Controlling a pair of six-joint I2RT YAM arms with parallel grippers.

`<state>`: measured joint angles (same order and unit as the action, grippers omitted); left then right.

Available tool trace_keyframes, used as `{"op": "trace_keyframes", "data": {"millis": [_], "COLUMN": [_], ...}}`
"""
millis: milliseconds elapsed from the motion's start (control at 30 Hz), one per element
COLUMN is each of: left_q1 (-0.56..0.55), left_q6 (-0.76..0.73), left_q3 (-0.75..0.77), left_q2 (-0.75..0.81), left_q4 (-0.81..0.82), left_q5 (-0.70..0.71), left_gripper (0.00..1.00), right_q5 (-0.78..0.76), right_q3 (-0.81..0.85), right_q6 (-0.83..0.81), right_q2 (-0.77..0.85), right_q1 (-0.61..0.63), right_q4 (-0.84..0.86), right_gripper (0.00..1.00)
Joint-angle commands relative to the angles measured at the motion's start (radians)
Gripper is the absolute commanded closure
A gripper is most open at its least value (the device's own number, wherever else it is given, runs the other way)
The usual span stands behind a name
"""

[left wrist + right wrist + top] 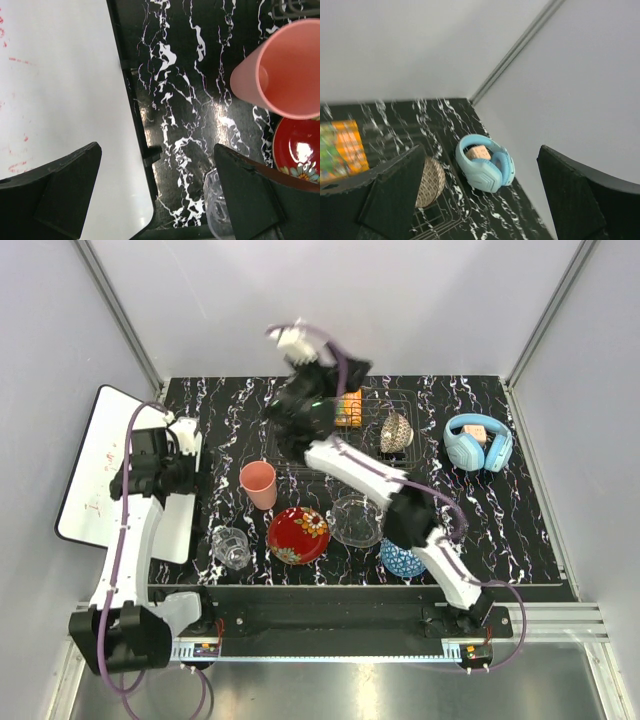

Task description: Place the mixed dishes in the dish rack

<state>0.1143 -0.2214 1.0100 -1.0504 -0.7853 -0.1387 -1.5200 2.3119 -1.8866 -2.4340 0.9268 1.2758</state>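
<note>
Left gripper (157, 170) and right gripper (480, 155): jaws spread, empty; small beige patterned bowl (395, 432) sits in the dish rack (415, 455); pink cup (280, 70) stands on the counter (185, 100); I judge it light, stiff plastic, best pinched across its rim wall.

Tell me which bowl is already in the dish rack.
The small beige patterned bowl, resting in the dish rack at the back. The red floral bowl, clear bowl and blue patterned bowl sit on the table nearer the arm bases.
</note>
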Motion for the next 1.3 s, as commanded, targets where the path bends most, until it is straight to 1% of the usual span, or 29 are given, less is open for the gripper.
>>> {"op": "trace_keyframes", "data": {"millis": [0,67,100,133,167,200,233,267,300,333,367,400,433,500,533,567,600,633,667,700,733,767,800,833,867,933,967,1167,1267], "left_q1": [0.005,0.007,0.008,0.013,0.019,0.024,0.033,0.036,0.045,0.067,0.077,0.090,0.108,0.125,0.137,0.142,0.143,0.145,0.145,0.145,0.147,0.145,0.145,0.147,0.145,0.145,0.145,0.145,0.145], "left_q6": [0.040,0.040,0.042,0.045,0.047,0.045,0.039,0.034,0.028,0.016,0.010,0.004,-0.010,-0.016,-0.019,-0.018,-0.015,-0.006,-0.003,0.004,0.007,0.008,0.005,0.005,0.005,0.004,0.002,0.007,0.010], "left_q3": [0.094,0.104,0.107,0.114,0.116,0.118,0.119,0.121,0.121,0.118,0.114,0.111,0.110,0.108,0.110,0.111,0.111,0.114,0.116,0.119,0.124,0.125,0.121,0.118,0.114,0.107,0.104,0.095,0.093], "left_q2": [-0.026,-0.043,-0.057,-0.063,-0.065,-0.066,-0.066,-0.063,-0.053,-0.046,-0.040,-0.030,-0.028,-0.023,-0.023,-0.025,-0.029,-0.031,-0.036,-0.042,-0.042,-0.034,-0.031,-0.027,-0.026,-0.025,-0.023,-0.023,-0.020], "left_q4": [0.063,0.067,0.069,0.069,0.069,0.067,0.064,0.060,0.058,0.054,0.051,0.047,0.043,0.040,0.037,0.034,0.035,0.032,0.029,0.024,0.018,0.017,0.018,0.018,0.018,0.015,0.015,0.012,0.008], "left_q5": [-0.036,-0.036,-0.039,-0.041,-0.053,-0.058,-0.059,-0.056,-0.055,-0.056,-0.062,-0.067,-0.070,-0.075,-0.079,-0.093,-0.099,-0.105,-0.114,-0.117,-0.119,-0.124,-0.124,-0.124,-0.121,-0.118,-0.116,-0.111,-0.116], "left_gripper": [0.01,0.01,0.01,0.01,0.01,0.01,0.01,0.01,0.01,0.01,0.01,0.01,0.01,0.01,0.01,0.01,0.01,0.01,0.01,0.01,0.01,0.01,0.01,0.01,0.01,0.01,0.01,0.01,0.01], "right_q5": [-0.193,-0.184,-0.073,0.016,0.087,0.222,0.263,0.291,0.363,0.433,0.517,0.644,0.679,0.766,0.787,0.820,0.998,1.102,1.215,1.309,1.314,1.281,1.284,1.266,1.232,1.236,1.253,1.295,1.334], "right_q3": [0.205,0.262,0.262,0.165,0.082,-0.053,-0.048,0.001,0.140,0.224,0.310,0.398,0.403,0.417,0.431,0.455,0.504,0.497,0.457,0.287,0.155,0.001,-0.321,-0.444,-0.576,-0.658,-0.749,-1.078,-1.202], "right_q6": [0.009,-0.003,-0.012,0.038,0.134,0.237,0.471,0.609,0.741,1.075,1.227,1.335,1.433,1.510,1.611,1.692,1.801,2.039,2.131,2.205,2.256,2.261,2.287,2.299,2.322,2.386,2.402,2.495,2.575], "right_q2": [0.459,0.523,0.536,0.546,0.562,0.601,0.605,0.601,0.587,0.583,0.576,0.570,0.570,0.557,0.546,0.532,0.511,0.510,0.523,0.583,0.636,0.782,0.862,0.933,1.017,1.067,1.122,1.349,1.444], "right_q1": [0.098,0.205,0.249,0.301,0.361,0.388,0.394,0.392,0.364,0.344,0.310,0.244,0.215,0.161,0.088,0.042,-0.038,-0.200,-0.286,-0.339,-0.362,-0.365,-0.367,-0.371,-0.381,-0.417,-0.425,-0.425,-0.427], "right_q4": [0.312,0.312,0.294,0.231,-0.082,-0.227,-0.374,-0.700,-0.868,-1.088,-1.461,-1.537,-1.569,-1.693,-1.748,-1.929,-2.036,-2.122,-2.217,-2.231,-2.210,-2.075,-1.967,-1.849,-1.851,-1.926,-1.935,-2.001,-2.069], "right_gripper": [0.00,0.00,0.00,0.00,0.00,0.00,0.00,0.00,0.00,0.00,0.00,0.00,0.00,0.00,0.00,0.00,0.00,0.00,0.00,0.02,0.04,0.04,0.03,0.02,0.02,0.03,0.03,0.06,0.06]}}
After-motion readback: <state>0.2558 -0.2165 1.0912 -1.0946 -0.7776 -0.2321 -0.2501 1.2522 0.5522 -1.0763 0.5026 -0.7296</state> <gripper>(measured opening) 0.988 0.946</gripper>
